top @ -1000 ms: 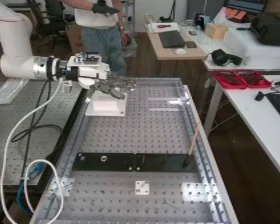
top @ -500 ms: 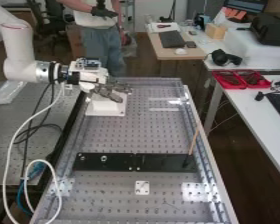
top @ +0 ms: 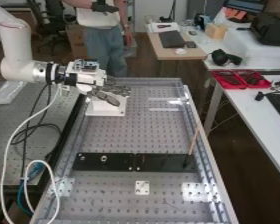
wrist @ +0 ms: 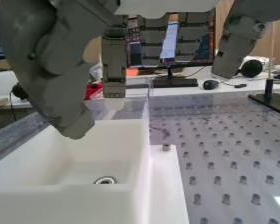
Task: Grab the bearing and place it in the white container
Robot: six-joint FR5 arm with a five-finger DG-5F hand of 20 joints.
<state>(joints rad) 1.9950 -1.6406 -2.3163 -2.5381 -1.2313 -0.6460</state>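
Observation:
Above the white container (top: 105, 109), at the bench's far left part, the hand (top: 108, 95) stands open with loosely extended fingers. In the wrist view the hand (wrist: 47, 65) hangs over the container (wrist: 57, 206), thumb and fingers apart with nothing between them. A small metal ring, which looks like the bearing (wrist: 105, 180), lies on the container's floor, clear of the fingers. A ring-shaped piece (top: 104, 158) also sits on the black plate; whether it is a bearing I cannot tell.
The black plate (top: 150, 162) lies across the perforated bench (top: 144, 135), with a thin upright stick (top: 193, 142) at its right end. A small white plate (top: 142, 188) is nearer. Clear raised edging runs around the bench. Red trays (top: 240, 80) stand on the right-hand table.
Compared with a second ago, the hand sits slightly lower over the container and its fingers look more spread. Between the last two frames it has barely shifted.

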